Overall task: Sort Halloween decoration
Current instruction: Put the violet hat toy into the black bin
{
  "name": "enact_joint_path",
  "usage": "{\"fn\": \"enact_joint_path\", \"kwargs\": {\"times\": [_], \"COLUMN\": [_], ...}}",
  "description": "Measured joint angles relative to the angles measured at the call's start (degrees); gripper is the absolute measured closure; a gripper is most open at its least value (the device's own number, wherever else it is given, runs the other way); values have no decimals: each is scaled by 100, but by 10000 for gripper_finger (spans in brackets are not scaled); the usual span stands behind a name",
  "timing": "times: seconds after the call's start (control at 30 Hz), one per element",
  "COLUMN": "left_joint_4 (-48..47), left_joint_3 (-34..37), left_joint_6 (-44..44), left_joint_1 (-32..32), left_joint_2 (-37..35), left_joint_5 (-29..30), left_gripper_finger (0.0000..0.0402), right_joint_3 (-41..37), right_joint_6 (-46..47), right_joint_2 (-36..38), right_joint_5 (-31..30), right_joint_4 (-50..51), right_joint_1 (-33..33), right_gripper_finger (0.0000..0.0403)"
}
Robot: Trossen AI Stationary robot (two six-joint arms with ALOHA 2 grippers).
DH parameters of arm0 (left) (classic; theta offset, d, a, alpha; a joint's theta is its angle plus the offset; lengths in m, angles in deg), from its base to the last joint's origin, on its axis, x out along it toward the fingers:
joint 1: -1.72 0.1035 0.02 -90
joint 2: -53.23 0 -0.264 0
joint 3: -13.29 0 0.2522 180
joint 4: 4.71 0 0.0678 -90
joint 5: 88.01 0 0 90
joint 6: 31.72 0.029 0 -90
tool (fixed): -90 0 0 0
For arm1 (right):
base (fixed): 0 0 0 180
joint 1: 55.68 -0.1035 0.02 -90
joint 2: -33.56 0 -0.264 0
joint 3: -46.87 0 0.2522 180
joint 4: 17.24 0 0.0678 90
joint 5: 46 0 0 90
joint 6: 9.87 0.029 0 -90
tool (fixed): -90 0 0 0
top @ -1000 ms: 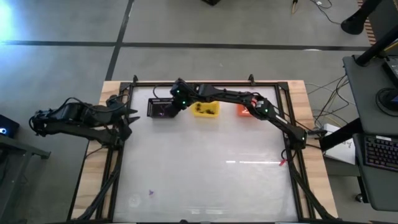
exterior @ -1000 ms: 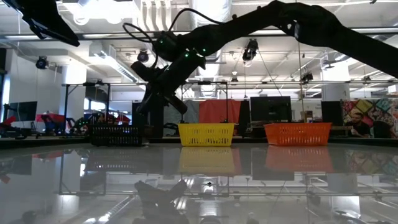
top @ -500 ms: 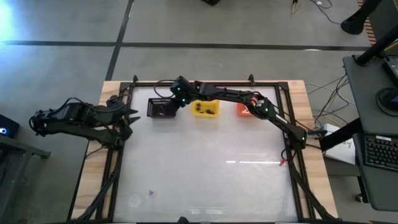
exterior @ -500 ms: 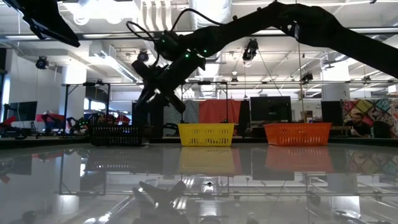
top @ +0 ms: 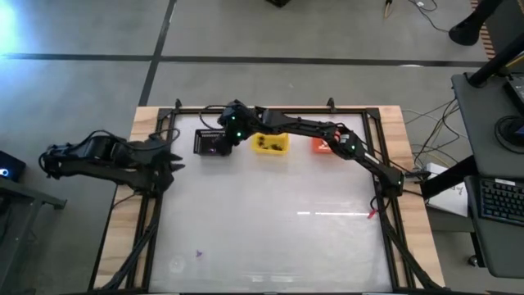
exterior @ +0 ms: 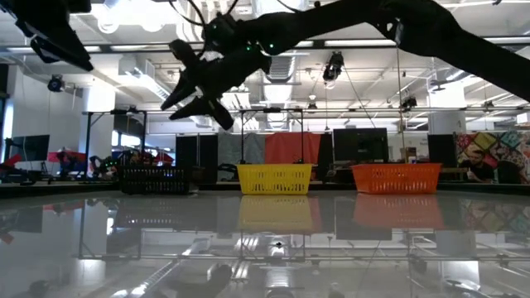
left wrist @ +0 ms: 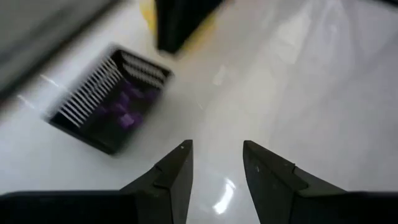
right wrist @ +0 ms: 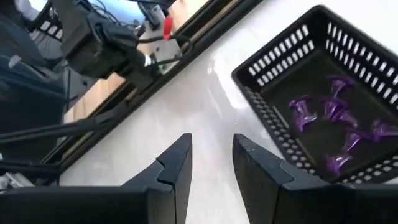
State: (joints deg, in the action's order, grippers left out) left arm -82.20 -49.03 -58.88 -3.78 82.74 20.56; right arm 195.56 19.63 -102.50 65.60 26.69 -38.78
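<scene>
Three baskets stand in a row at the table's far side: black (top: 211, 142), yellow (top: 270, 145) and orange (top: 321, 146). Several purple Halloween decoration trinkets (right wrist: 336, 121) lie on the floor of the black basket (right wrist: 323, 93), and dark ones lie in the yellow basket. One purple trinket (top: 197, 253) lies alone near the table's front left. My right gripper (exterior: 195, 87) hangs open and empty above the black basket's right side, also shown in its wrist view (right wrist: 211, 162). My left gripper (left wrist: 217, 168) is open and empty over the table's left edge (top: 169, 157).
A black metal frame (top: 385, 164) runs round the glossy white tabletop. My right arm (top: 311, 129) reaches over the yellow and orange baskets along the far edge. A small red thing (top: 372, 214) sits at the right rail. The wide middle and near part of the table (top: 278, 238) is bare.
My right gripper has opened from shut. It has risen above the black basket and tipped closer to level. My left gripper has turned a little at the wrist while staying in place.
</scene>
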Motion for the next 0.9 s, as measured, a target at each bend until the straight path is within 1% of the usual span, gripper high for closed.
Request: {"fn": "enact_joint_path", "kwargs": {"times": [0.1,0.27,0.37,0.53,0.63,0.77,0.83,0.9], "left_joint_4": [-82,-93,-118,-105,-18,380,672,911], "left_joint_3": [44,59,88,264,477,770,920,1050], "left_joint_6": [-284,-539,-591,-993,-1120,-1163,-1333,-1573], "left_joint_1": [-2,-2,-8,-70,-196,-490,-663,-876], "left_joint_2": [96,303,466,697,750,759,761,802], "left_joint_5": [-496,-1010,-1364,-1554,-1795,-2206,-2269,-2266], "left_gripper_finger": [278,278,278,278,278,278,278,278], "right_joint_3": [-11,-4,-4,-4,0,0,0,0], "right_joint_6": [-6,-47,-265,-474,-481,-478,-457,-451], "right_joint_2": [182,681,987,1494,1724,1944,2021,2066], "right_joint_5": [-69,-177,-568,-1482,-1977,-2560,-2750,-2812], "right_joint_4": [51,238,454,1089,1628,2289,2536,2698], "right_joint_1": [-17,-16,-48,-110,-148,-221,-244,-246], "right_gripper_finger": [296,296,296,296,296,296,296,296]}}
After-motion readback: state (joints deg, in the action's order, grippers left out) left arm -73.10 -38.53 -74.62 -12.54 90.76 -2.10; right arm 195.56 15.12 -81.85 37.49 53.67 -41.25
